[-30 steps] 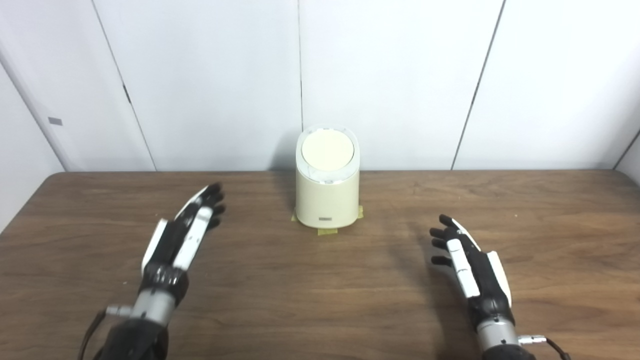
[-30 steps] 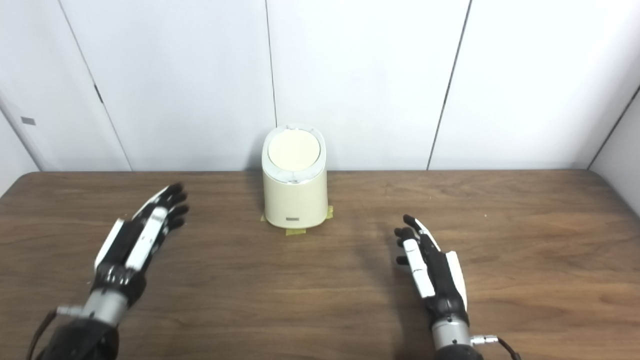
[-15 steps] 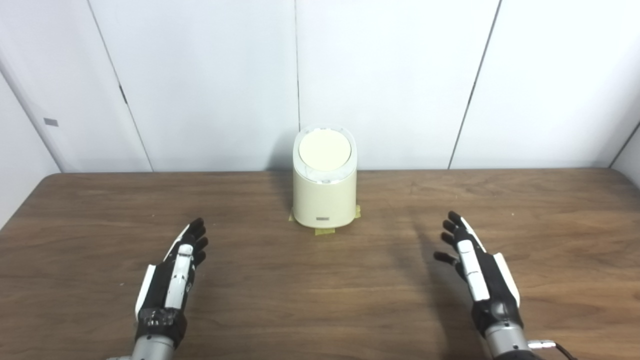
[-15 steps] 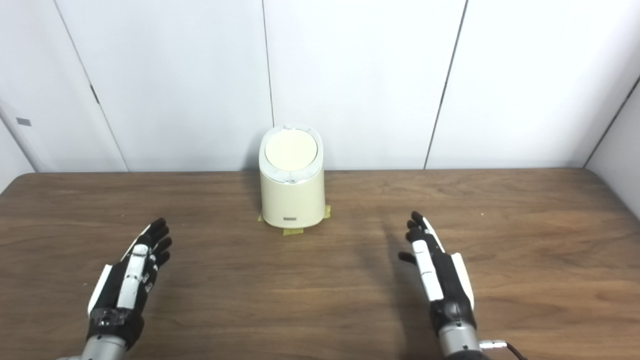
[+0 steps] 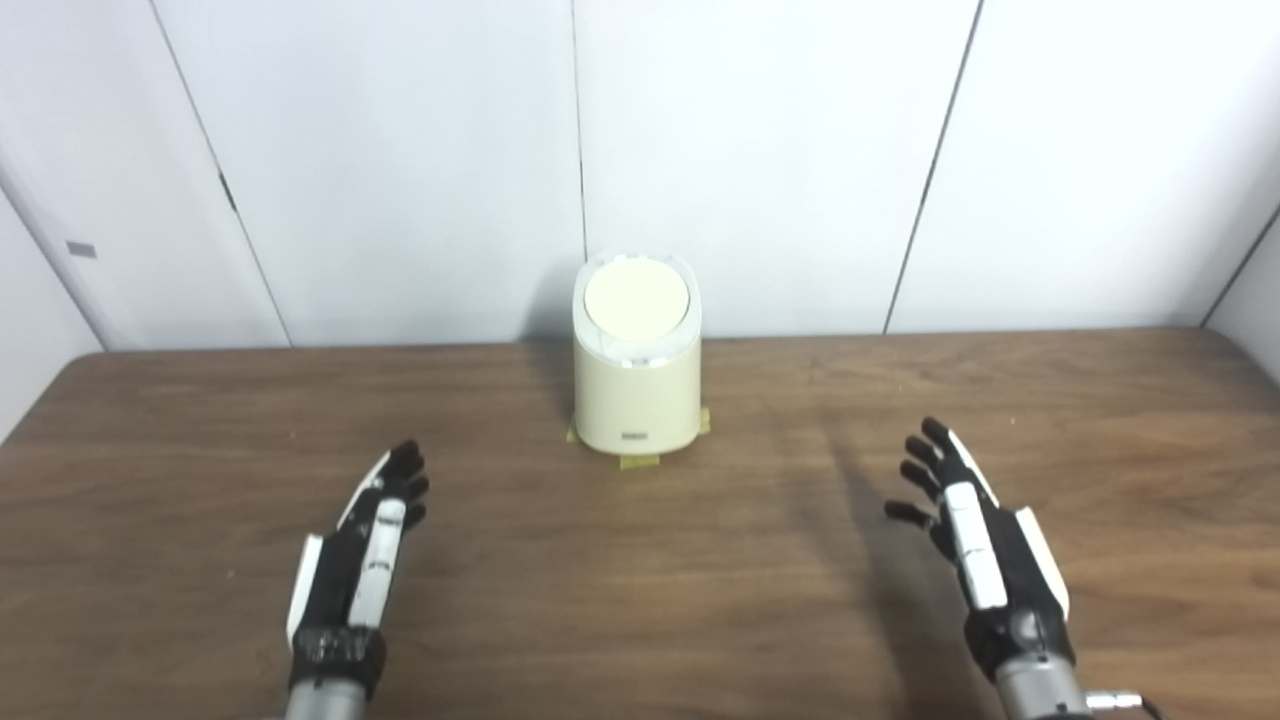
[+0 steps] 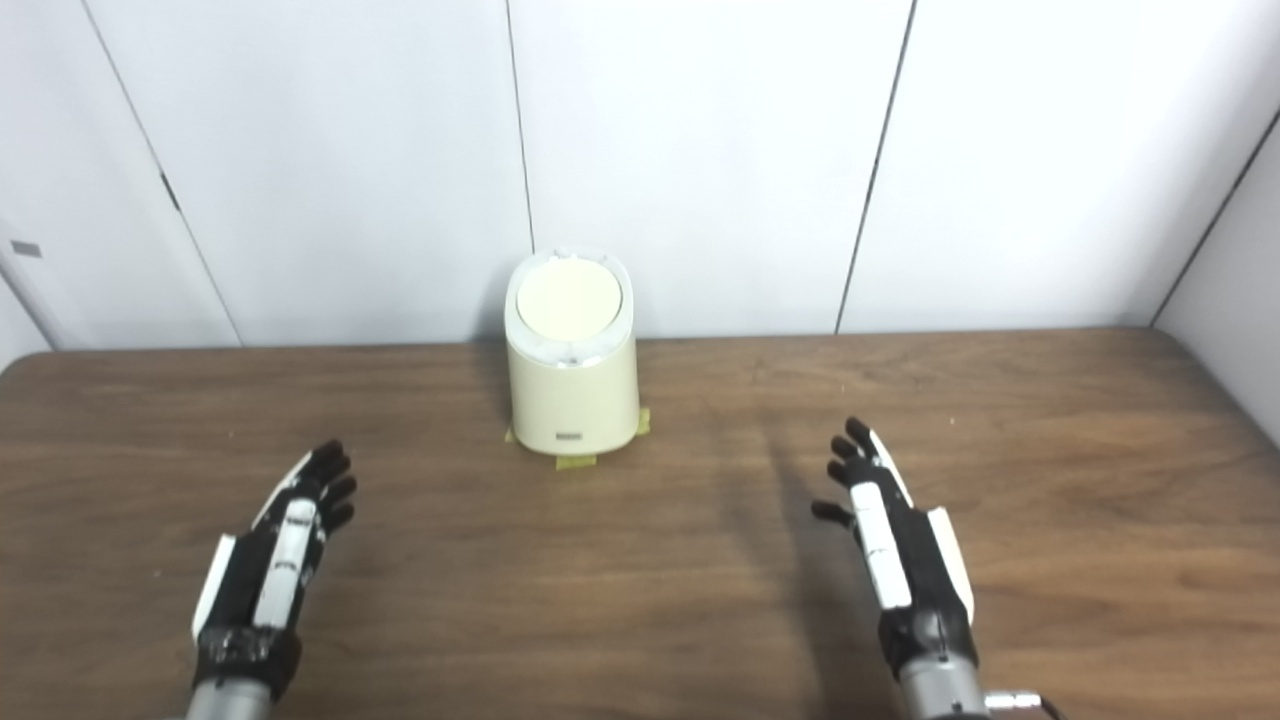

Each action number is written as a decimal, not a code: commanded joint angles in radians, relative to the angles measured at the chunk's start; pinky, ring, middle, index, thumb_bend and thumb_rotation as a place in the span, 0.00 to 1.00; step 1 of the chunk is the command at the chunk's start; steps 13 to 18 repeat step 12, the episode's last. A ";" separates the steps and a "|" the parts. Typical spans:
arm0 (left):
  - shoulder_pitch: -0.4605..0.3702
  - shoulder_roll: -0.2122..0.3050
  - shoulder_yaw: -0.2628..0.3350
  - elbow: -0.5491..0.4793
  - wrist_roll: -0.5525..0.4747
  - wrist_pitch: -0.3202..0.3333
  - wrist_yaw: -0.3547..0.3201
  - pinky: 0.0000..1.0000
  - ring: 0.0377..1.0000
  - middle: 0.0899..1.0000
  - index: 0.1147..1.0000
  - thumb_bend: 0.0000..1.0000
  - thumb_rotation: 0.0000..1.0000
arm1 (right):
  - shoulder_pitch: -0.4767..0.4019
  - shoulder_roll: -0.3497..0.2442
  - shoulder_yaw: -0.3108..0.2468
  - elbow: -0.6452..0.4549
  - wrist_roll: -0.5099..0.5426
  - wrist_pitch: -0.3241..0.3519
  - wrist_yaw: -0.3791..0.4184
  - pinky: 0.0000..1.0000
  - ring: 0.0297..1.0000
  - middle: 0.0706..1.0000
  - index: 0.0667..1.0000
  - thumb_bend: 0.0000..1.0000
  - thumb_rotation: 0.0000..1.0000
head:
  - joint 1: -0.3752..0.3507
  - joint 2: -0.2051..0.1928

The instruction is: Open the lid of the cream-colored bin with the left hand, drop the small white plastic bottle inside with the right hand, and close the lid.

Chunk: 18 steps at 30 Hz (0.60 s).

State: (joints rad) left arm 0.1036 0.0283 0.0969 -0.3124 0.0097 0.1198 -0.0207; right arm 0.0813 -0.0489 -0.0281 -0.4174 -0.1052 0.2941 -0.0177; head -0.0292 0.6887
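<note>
No bottle shows anywhere and the lid (image 5: 636, 304) sits shut on the bin (image 5: 634, 400), so the drop looks either done or not yet begun; from this view I cannot tell which. The left hand (image 5: 355, 560) and right hand (image 5: 985, 550) hover low over the worktop (image 5: 640, 610), fingers (image 5: 405, 475) spread and holding nothing. The bin stands ahead of both sets of fingertips, between them and well apart. If starting, the left must reach forward and inward to the lid. Brown wood-grain surface, yellow tape (image 5: 640, 461) under the bin, white panelled wall (image 5: 760, 150) behind.

A dark wooden table (image 5: 640, 600) stands against white wall panels (image 5: 400, 150) with dark seams.
</note>
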 commanded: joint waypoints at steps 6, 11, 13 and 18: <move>0.117 -0.003 -0.013 -0.005 0.024 -0.067 0.017 0.88 0.88 0.89 0.90 0.40 0.73 | 0.035 -0.020 -0.029 -0.059 0.050 -0.007 0.029 0.78 0.90 0.92 0.94 0.52 1.00 | 0.008 0.011; 0.123 -0.016 -0.013 -0.030 0.030 -0.054 0.027 0.86 0.87 0.88 0.89 0.43 0.72 | 0.040 -0.035 -0.042 -0.072 0.070 0.001 0.049 0.77 0.90 0.92 0.95 0.54 1.00 | 0.013 0.019; 0.124 -0.018 -0.014 -0.034 0.027 -0.054 0.027 0.86 0.87 0.88 0.89 0.43 0.72 | 0.041 -0.037 -0.046 -0.072 0.076 0.001 0.052 0.77 0.90 0.92 0.95 0.54 1.00 | 0.017 0.018; 0.124 -0.018 -0.014 -0.034 0.027 -0.054 0.027 0.86 0.87 0.88 0.89 0.43 0.72 | 0.041 -0.037 -0.046 -0.072 0.076 0.001 0.052 0.77 0.90 0.92 0.95 0.54 1.00 | 0.017 0.018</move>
